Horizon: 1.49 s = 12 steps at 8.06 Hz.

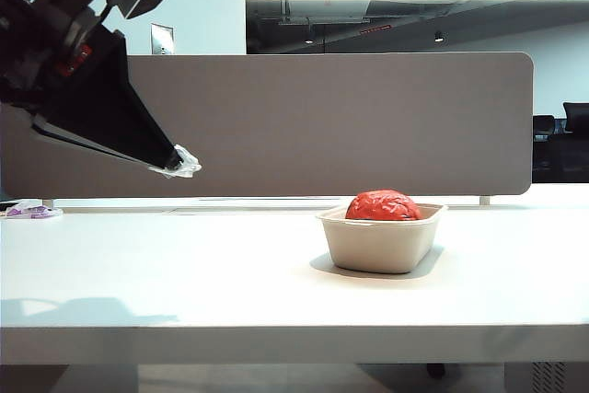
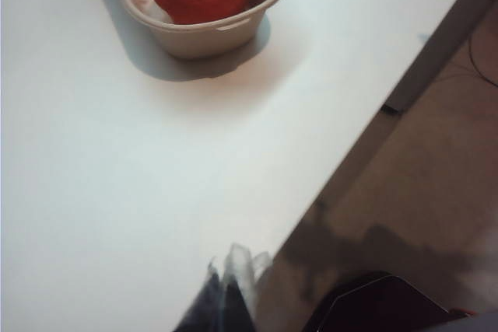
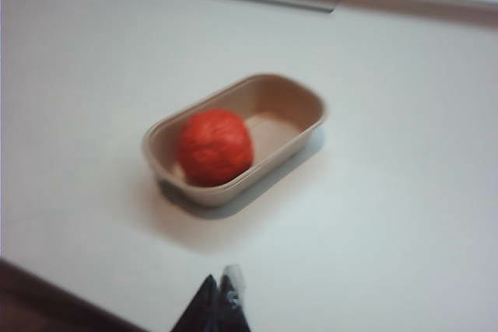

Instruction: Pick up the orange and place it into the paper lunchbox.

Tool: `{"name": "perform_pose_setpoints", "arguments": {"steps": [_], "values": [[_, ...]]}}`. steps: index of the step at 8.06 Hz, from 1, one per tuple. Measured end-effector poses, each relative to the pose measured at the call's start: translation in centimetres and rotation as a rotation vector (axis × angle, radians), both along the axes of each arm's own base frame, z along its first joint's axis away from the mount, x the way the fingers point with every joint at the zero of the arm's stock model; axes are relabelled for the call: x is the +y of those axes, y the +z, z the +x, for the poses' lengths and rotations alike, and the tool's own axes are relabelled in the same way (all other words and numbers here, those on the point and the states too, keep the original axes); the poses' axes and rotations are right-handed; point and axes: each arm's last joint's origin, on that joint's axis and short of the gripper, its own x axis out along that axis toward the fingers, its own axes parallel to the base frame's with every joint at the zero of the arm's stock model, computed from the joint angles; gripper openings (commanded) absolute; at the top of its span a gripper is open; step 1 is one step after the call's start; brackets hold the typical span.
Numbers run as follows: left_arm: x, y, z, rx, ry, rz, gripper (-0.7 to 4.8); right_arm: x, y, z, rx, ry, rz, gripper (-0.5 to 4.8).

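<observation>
Bench (image 1: 184, 273) edge runs nearest in the exterior view, bare and white. Further back, right of centre, sits the lunchbox (image 1: 381, 244) with the orange (image 1: 383, 206) inside, its crown above the rim, so the job looks done. Nearer than the box, upper left, the left gripper (image 1: 180, 163) hangs high off the bench, jaws pressed together on nothing, well clear of the fruit; my read is it's parked away because nothing's left to carry. Behind all that stands the grey divider (image 1: 322, 121).

Right gripper (image 3: 222, 289) shows only in its own wrist view, jaws together and empty, hovering short of the box. That view also reveals what the side shot hides: the orange sits at one end, leaving bare floor at the other. Left wrist view adds the bench's drop-off to the floor.
</observation>
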Motion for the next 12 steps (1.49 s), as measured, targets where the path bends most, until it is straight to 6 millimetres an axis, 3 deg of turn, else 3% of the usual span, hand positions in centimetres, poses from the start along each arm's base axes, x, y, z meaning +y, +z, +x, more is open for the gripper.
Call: {"name": "perform_pose_setpoints", "arguments": {"steps": [1,2,3,7,8,10,12], "values": [[1.0,1.3,-0.7,-0.216,0.120,-0.194,-0.06,0.0,-0.1,-0.1,0.014,0.025,0.000,-0.05],[1.1,1.1,-1.0,-0.220,0.126,-0.212,-0.06,0.0,-0.1,-0.1,0.013,0.024,0.000,-0.05],[9.4,-0.8,-5.9,-0.516,0.575,-0.359,-0.06,0.0,-0.1,-0.1,0.013,0.025,0.000,-0.05],[11.2,-1.7,-6.5,-0.550,0.731,-0.348,-0.06,0.0,-0.1,0.0,0.014,0.025,-0.001,-0.05],[11.7,-4.9,-5.8,-0.508,0.792,-0.195,-0.06,-0.1,0.0,-0.2,0.004,0.028,0.009,-0.05],[12.1,-4.8,-5.8,-0.506,0.907,-0.214,-0.06,-0.1,0.0,-0.2,0.004,0.028,0.009,-0.05],[12.1,-4.8,-5.8,-0.503,0.909,-0.220,0.09,-0.1,0.0,-0.2,0.003,0.028,0.009,-0.05]]}}
